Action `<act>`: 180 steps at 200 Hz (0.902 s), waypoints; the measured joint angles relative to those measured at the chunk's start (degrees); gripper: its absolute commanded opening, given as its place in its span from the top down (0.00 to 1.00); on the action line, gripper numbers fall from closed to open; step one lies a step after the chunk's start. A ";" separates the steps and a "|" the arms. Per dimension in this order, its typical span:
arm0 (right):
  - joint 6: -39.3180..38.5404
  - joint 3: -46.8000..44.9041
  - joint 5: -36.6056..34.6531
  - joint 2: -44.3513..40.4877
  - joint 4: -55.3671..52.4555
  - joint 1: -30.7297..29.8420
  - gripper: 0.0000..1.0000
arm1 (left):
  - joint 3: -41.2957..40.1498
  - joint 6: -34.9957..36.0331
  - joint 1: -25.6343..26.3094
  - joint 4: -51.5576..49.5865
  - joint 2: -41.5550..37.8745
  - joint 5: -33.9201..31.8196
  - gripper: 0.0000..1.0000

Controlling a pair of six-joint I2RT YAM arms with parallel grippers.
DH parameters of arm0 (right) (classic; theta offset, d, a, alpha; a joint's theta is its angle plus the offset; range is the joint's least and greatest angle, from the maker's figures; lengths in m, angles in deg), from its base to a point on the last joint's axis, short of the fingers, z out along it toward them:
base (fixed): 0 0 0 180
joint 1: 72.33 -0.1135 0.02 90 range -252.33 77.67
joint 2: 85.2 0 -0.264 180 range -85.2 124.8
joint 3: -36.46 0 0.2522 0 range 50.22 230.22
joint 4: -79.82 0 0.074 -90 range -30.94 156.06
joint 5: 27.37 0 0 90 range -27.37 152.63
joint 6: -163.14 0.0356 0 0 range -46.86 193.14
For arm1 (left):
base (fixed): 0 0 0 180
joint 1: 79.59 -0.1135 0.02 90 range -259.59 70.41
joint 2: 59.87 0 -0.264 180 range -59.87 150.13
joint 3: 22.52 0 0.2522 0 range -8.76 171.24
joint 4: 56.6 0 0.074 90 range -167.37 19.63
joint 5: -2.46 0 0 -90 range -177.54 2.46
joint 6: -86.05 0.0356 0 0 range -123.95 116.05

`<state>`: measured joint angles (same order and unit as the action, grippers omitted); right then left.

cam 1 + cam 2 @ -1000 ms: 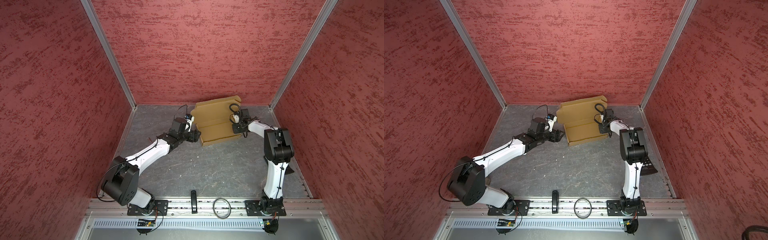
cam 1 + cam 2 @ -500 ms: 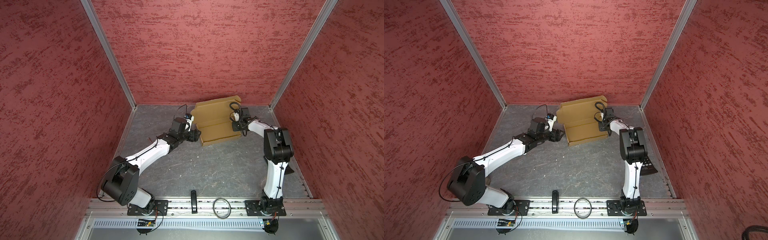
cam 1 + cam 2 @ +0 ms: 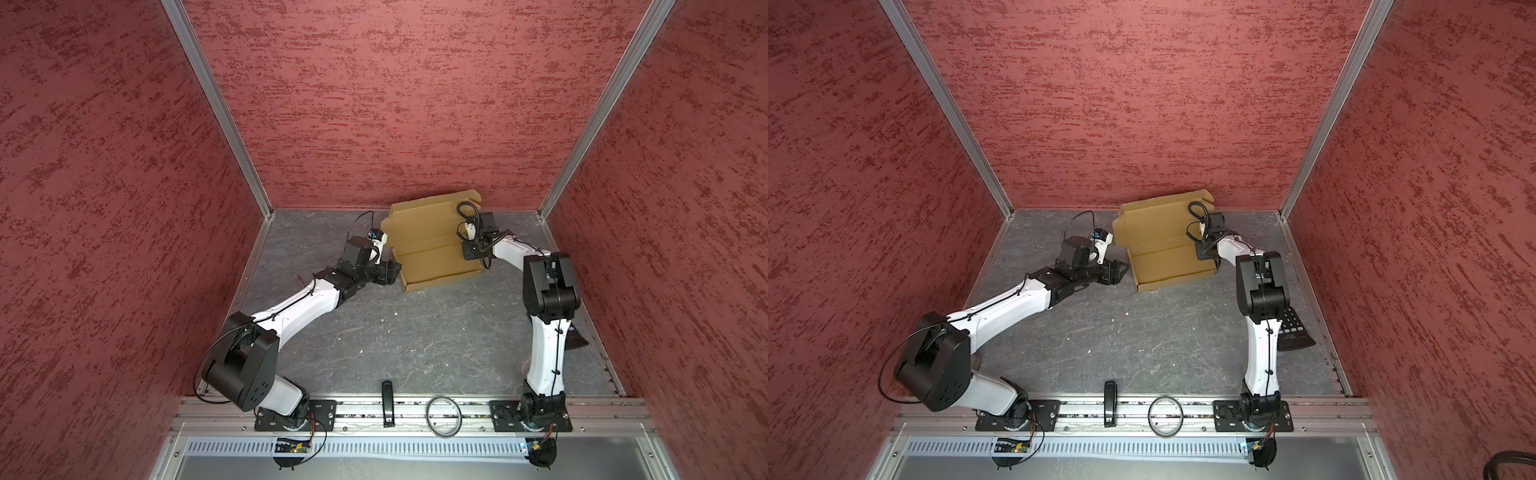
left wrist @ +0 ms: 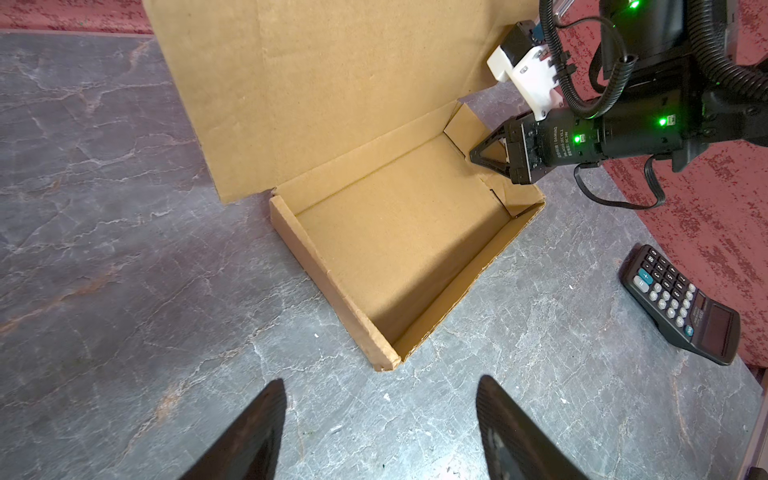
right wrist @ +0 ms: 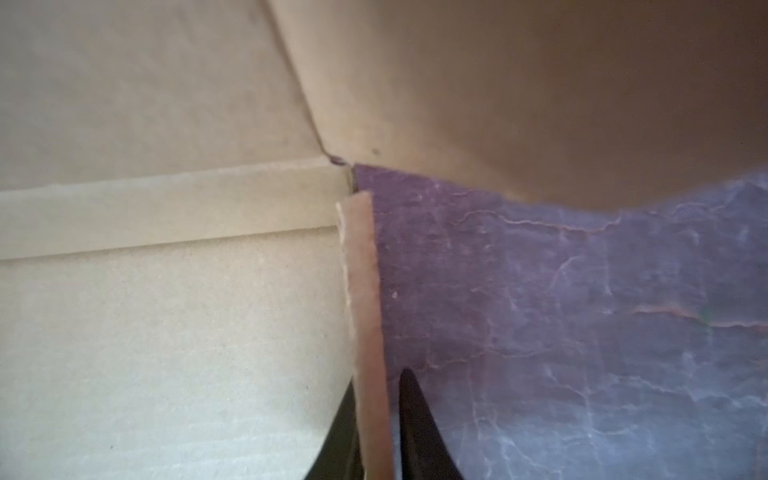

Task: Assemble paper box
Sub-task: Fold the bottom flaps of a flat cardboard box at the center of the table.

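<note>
Over the last second my right gripper (image 5: 376, 382) has been narrowing on the paper box (image 3: 436, 253), and that arm has shifted slightly, while my left arm and the box itself sit where they were in both top views. The box rests on the desk (image 3: 395, 332) near the back wall, between my 2 arms, its tray formed and its lid (image 4: 332, 83) raised and leaning back. My right gripper now straddles the side wall (image 5: 361, 291) on my right, 1 finger inside the tray and 1 outside. A thin sliver of desk shows beside the outer finger, so I cannot tell whether the pinch is firm yet. I read this as taking hold of that wall to square it up. The lid is not yet folded down, so I judge the task well along but unfinished. My left gripper (image 4: 380, 380) is spread wide and holds nothing, hovering over bare desk just short of the box's nearest corner. The right wrist view alone shows the wall's raw edge between my fingers; in the top views my wrist hides that contact. The left wrist view shows my right gripper (image 4: 478, 158) at the far corner of the tray, and the keys of a calculator (image 4: 681, 303) lying well apart from the box. In a top view the calculator (image 3: 1293, 332) is partly behind my right arm.
</note>
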<state>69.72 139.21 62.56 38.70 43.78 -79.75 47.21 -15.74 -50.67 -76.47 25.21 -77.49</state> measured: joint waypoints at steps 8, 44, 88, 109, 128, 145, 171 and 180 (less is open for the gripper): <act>-0.02 0.00 -0.15 0.02 -0.15 0.00 0.85 | -0.04 0.00 0.00 0.04 0.00 0.00 0.27; -0.11 0.33 -0.42 0.17 -0.50 -0.15 0.88 | -0.50 0.00 -0.11 0.15 0.00 -0.02 0.27; -0.28 0.68 -0.57 0.46 -0.63 -0.31 0.91 | -0.70 -0.02 -0.15 0.15 0.00 -0.02 0.27; -0.42 1.07 -0.66 0.74 -0.68 -0.37 0.93 | -0.72 0.00 -0.31 0.15 0.00 -0.02 0.27; -0.50 1.44 -0.83 0.98 -0.70 -0.46 0.95 | -0.72 -0.02 -0.33 0.15 0.00 -0.02 0.27; -0.52 1.57 -1.20 1.07 -0.72 -0.59 0.96 | -0.76 0.00 -0.37 0.17 0.00 -0.02 0.27; -0.90 1.68 -1.75 1.25 -0.74 -0.81 0.99 | -0.90 -0.02 -0.37 0.15 0.00 -0.04 0.27; -0.98 2.03 -1.92 1.40 -0.83 -0.85 0.99 | -0.92 -0.02 -0.37 0.15 0.00 -0.04 0.27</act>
<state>68.74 141.24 60.63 40.10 42.95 -80.61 46.29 -15.76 -51.04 -76.32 25.21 -77.54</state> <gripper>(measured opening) 0.067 0.731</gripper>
